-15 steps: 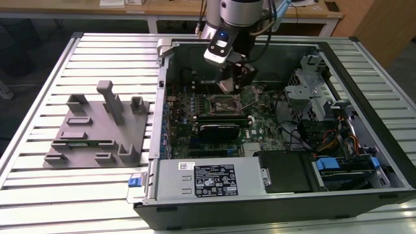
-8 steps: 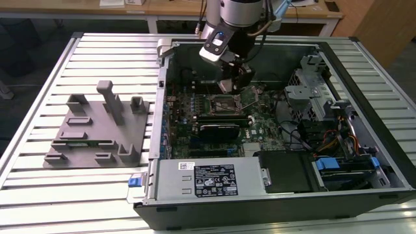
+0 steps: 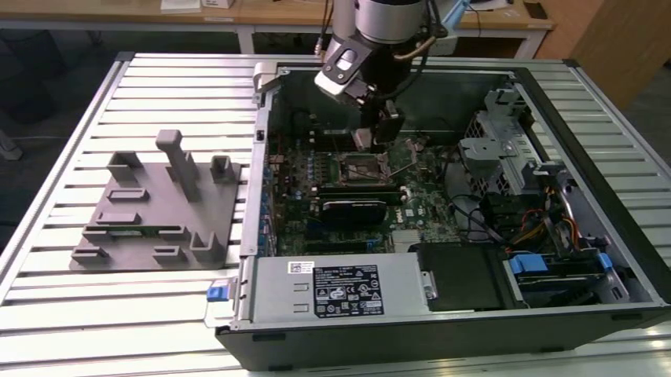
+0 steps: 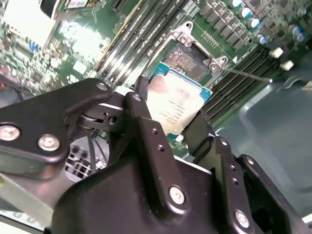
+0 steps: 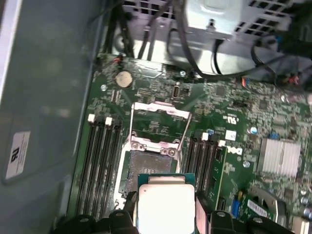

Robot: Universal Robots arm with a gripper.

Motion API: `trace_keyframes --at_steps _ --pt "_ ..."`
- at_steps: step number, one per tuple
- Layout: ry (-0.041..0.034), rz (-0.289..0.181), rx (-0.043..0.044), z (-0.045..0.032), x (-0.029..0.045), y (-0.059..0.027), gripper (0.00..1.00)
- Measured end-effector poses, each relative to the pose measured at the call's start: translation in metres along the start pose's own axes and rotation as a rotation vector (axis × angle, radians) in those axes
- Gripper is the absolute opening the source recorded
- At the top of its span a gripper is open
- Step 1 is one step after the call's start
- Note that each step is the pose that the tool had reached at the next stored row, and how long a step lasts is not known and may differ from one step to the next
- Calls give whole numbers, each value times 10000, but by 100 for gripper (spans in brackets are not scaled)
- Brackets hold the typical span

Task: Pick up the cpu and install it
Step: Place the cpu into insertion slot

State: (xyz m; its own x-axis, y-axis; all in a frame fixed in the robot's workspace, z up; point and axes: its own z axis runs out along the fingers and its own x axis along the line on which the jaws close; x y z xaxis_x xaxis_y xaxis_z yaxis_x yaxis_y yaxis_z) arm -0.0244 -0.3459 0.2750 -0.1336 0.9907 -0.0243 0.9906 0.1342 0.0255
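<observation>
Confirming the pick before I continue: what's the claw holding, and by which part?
The cpu, clamped by two opposite side edges in the claw.

**Where everything sits**

We see the open computer case [image 3: 441,334] lying on the slatted table [image 3: 63,314]. The fixture block [image 3: 157,212] stands beside it, on the exterior view's left. Inside the case lies the motherboard [image 3: 419,192], and its socket [image 3: 362,166] is right under the gripper [image 3: 375,143]. In both wrist views the cpu [image 4: 178,105] [image 5: 165,207] sits between the 2 fingers [image 4: 146,126], just over the socket. Memory slots [image 5: 100,161] flank the socket on 2 sides.
</observation>
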Motion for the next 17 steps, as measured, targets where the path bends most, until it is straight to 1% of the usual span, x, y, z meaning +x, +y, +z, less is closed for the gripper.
trace_keyframes --at_steps 13,17 --pt "-56 2325 55 15 0 0 55" --pt "-60 2346 58 56 1 -1 55"
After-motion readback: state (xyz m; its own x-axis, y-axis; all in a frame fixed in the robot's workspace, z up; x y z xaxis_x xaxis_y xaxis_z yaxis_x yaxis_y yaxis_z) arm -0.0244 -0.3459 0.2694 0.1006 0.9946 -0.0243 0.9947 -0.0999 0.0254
